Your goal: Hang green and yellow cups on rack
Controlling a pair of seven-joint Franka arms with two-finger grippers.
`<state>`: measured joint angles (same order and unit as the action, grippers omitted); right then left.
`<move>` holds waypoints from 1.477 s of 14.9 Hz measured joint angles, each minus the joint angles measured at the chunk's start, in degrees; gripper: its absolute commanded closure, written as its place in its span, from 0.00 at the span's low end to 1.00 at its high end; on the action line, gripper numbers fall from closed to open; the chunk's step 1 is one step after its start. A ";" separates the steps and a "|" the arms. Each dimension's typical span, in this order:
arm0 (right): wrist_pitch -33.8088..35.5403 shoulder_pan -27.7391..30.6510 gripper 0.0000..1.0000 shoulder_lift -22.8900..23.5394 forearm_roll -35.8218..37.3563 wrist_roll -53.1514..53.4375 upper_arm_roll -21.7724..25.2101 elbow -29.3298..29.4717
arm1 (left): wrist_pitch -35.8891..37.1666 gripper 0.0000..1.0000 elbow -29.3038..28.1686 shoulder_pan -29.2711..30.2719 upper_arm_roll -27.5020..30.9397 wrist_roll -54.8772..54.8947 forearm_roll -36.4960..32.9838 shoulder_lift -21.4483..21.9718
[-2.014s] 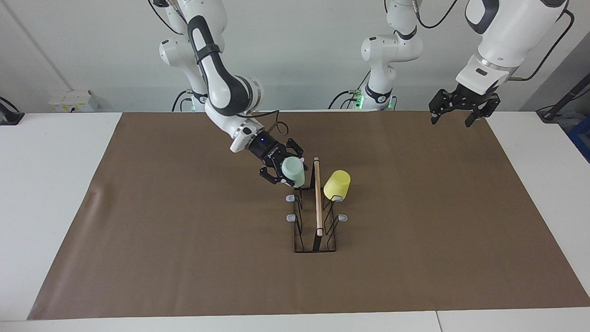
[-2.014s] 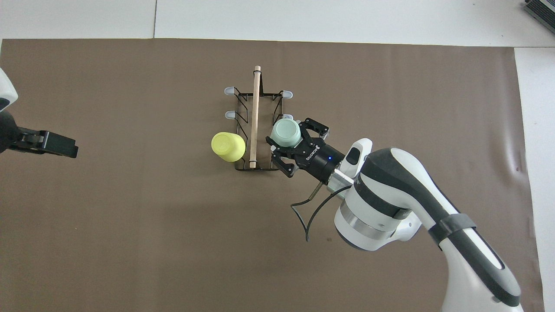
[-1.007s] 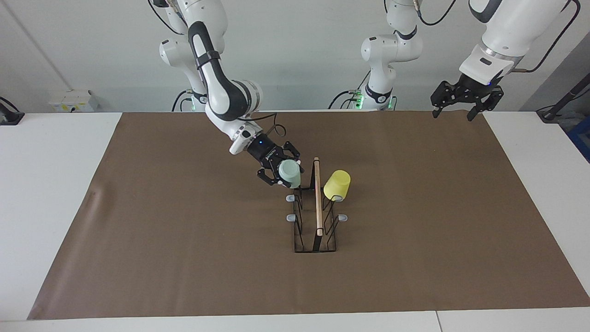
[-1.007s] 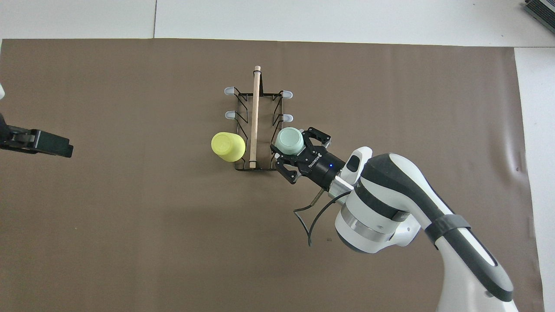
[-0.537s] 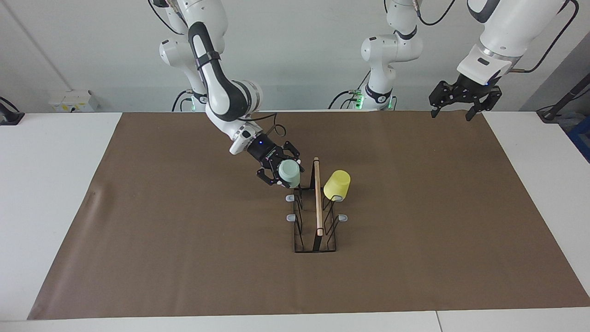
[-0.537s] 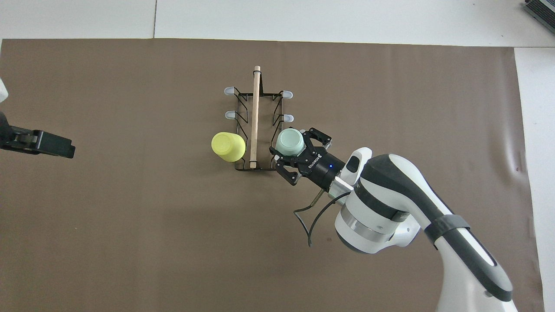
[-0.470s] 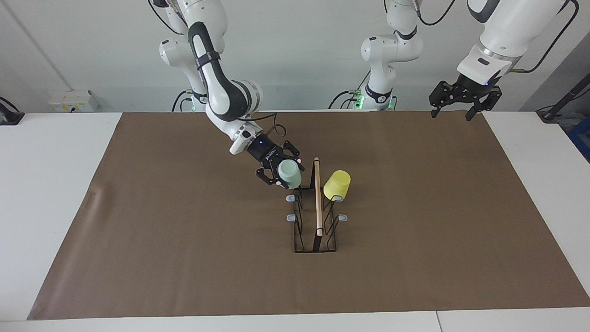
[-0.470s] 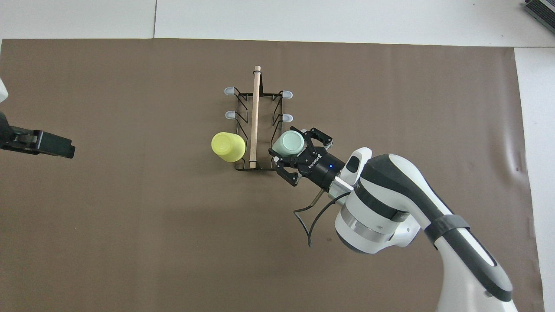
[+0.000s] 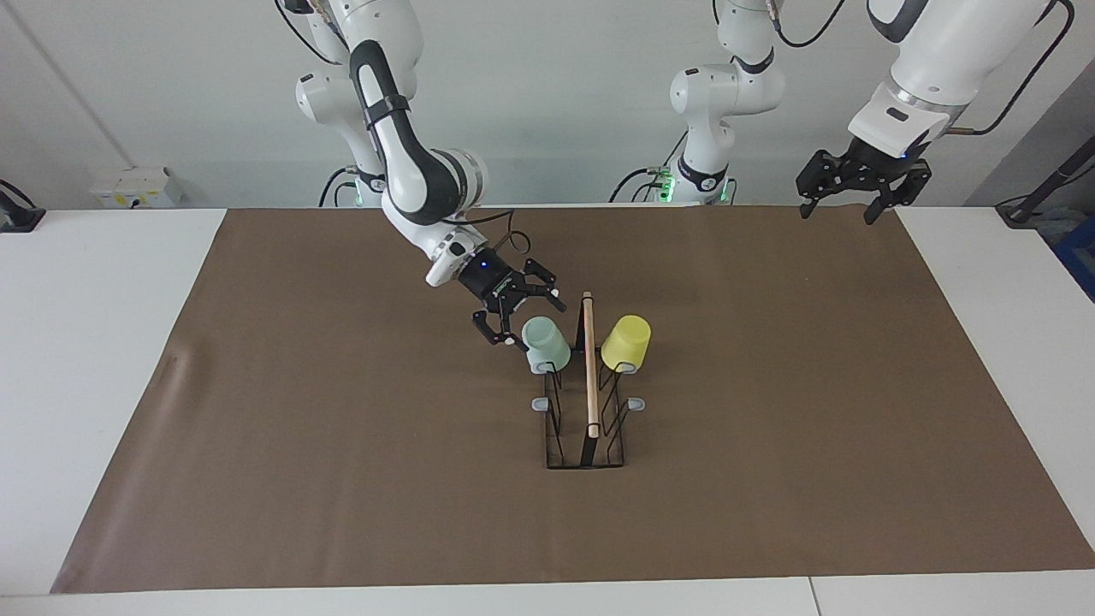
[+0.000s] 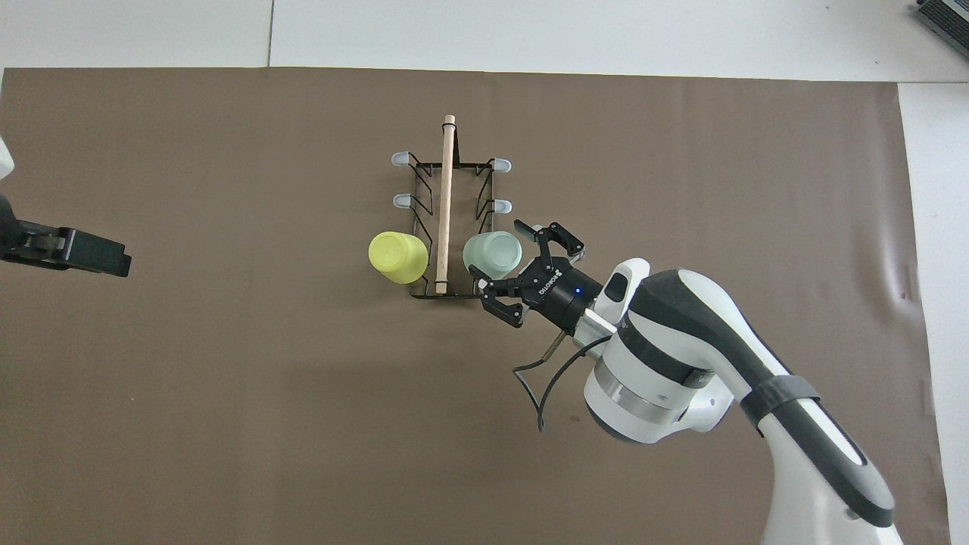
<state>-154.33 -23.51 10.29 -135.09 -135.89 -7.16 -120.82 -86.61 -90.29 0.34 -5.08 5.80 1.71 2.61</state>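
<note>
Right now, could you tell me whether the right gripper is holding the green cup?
No, the right gripper stands open beside the green cup, which hangs on the rack clear of both fingers.

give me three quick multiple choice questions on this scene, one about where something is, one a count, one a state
1. Where is the green cup?
A. flat on the mat
B. upside down on a rack peg, on the right arm's side
C. in the left gripper

2. How many cups hang on the rack?
A. none
B. one
C. two

3. How is the right gripper?
A. open, beside the green cup
B. shut on the green cup
C. shut on the yellow cup

Answers:
1 B, it sits mouth down on a peg nearest the robots.
2 C, the yellow cup hangs across the rod from the green one.
3 A, its fingers are spread and clear of the cup; the left gripper waits, open, over the mat's edge.
</note>
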 measured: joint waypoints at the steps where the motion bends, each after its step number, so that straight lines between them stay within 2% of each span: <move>1: -0.01 0.00 0.00 0.00 0.01 -0.10 0.02 0.10 | 0.00 0.00 0.00 0.00 0.00 0.00 0.00 0.00; 3: -1.46 0.02 0.00 -0.02 0.93 -0.99 0.12 1.08 | 0.01 0.00 0.00 0.00 0.00 0.00 0.00 0.00; 6: -6.09 0.38 0.00 -0.13 7.71 -1.05 0.22 4.64 | 0.01 0.00 0.00 0.00 0.00 0.00 0.00 0.00; 9: -7.75 2.22 0.00 -0.17 20.36 -0.94 0.39 6.96 | 0.02 0.00 0.00 0.00 0.00 0.00 0.00 0.00; 15: -7.43 9.33 0.00 -0.16 44.99 -1.00 0.51 7.15 | 0.03 0.00 0.00 0.00 0.00 0.00 0.00 0.00; 18: -3.85 12.72 0.00 -0.13 56.71 -0.98 0.57 7.11 | 0.03 0.00 0.00 0.00 0.00 0.00 0.00 0.00; 22: 8.41 21.19 0.00 -0.15 72.95 -0.98 0.93 7.40 | 0.04 0.00 0.00 0.00 0.00 0.00 0.00 0.00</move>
<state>-145.92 -2.32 10.13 -62.14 -136.87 -6.23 -113.43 -86.57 -90.29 0.34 -5.08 5.80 1.71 2.61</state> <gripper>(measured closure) 0.000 0.000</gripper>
